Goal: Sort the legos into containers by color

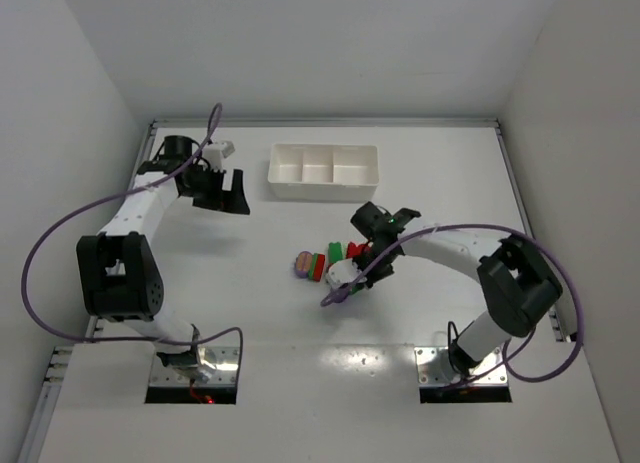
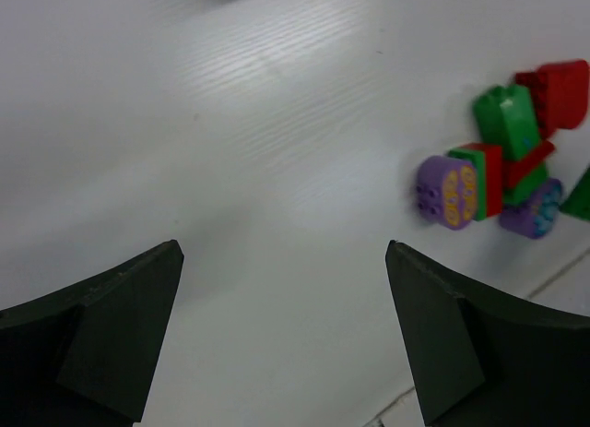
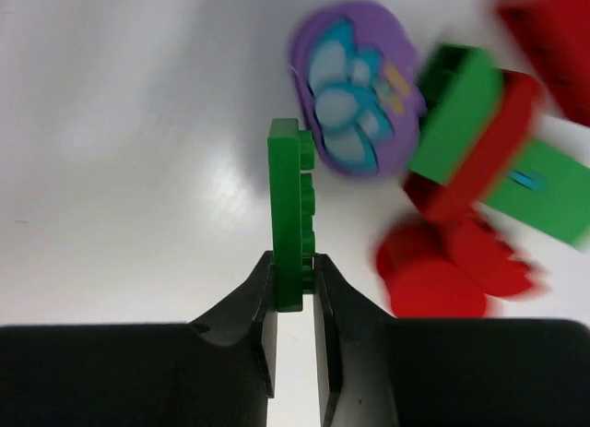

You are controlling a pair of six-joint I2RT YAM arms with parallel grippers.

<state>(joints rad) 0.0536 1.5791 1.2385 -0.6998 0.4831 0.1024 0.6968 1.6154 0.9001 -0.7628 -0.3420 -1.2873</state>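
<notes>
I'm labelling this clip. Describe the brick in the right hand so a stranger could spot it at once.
Near the white tray on the table lies a heap of bricks. The right hand pinches one there: a thin green plate on edge, flatter than the chunky green brick nearby.

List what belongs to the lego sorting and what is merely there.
Job: green brick, clamped in the right gripper; lego pile; white three-compartment tray; open left gripper.
Merely there: purple cables; table.
</notes>
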